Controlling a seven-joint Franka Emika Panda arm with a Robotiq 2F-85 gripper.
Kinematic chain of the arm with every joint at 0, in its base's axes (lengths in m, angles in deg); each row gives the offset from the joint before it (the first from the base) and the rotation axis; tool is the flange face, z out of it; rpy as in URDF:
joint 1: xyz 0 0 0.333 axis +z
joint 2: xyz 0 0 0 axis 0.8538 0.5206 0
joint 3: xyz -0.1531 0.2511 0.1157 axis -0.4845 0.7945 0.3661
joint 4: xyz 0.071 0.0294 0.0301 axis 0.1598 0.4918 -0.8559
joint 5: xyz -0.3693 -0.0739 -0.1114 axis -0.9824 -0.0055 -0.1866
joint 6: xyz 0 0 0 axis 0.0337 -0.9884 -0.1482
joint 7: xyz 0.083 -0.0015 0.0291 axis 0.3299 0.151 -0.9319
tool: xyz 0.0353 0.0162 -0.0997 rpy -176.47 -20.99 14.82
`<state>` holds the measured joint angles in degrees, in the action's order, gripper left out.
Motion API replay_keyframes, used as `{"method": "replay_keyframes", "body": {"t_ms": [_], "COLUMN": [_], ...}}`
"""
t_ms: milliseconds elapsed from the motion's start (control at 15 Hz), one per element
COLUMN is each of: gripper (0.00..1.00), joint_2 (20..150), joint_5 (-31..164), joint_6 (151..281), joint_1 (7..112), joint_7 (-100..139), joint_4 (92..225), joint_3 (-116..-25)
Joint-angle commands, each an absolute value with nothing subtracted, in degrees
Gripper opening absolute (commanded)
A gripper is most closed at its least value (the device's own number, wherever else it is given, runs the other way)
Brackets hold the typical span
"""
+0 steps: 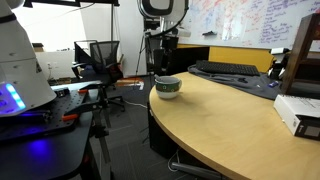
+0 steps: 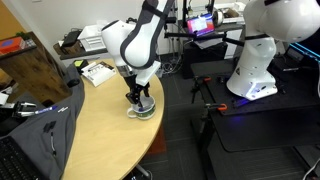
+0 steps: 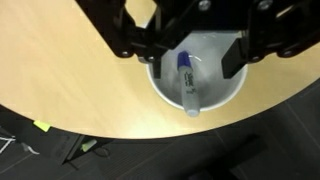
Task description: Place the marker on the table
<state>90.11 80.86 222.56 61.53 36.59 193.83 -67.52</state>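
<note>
The black two-fingered gripper (image 3: 194, 68) has its jaws spread wide, one finger on each side of the slim blue marker with a lighter end (image 3: 186, 80), and neither finger appears to touch it. The marker lies inside the round white bowl (image 3: 225, 98), its pale tip resting toward the rim nearest the table edge. In both exterior views the gripper (image 2: 137, 99) hovers above the bowl (image 1: 168, 88). The bowl stands near the curved edge of the light tan wooden table (image 3: 70, 70). Farther along the tabletop (image 1: 220, 125) are a black keyboard (image 1: 226, 69) and a white box (image 1: 298, 113).
</note>
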Motion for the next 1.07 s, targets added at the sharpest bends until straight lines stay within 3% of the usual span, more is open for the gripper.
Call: {"method": "replay_keyframes", "body": {"t_ms": [0, 133, 200, 333, 400, 1000], "gripper": [0.71, 0.67, 0.58, 0.57, 0.51, 0.61], "joint_2": [93.86, 95.36, 95.80, 96.24, 96.19, 98.31], "joint_5": [83.98, 85.18, 85.96, 87.29, 88.44, 88.52], "joint_6": [223.62, 224.20, 224.51, 225.43, 225.91, 222.44], "joint_1": [60.71, 60.48, 60.20, 59.61, 58.86, 57.53], "joint_7": [35.29, 35.13, 35.00, 34.65, 33.85, 28.50], "joint_4": [191.04, 190.17, 189.94, 189.77, 189.91, 188.96], "joint_3": [-66.81, -66.78, -66.76, -66.75, -66.37, -65.67]}}
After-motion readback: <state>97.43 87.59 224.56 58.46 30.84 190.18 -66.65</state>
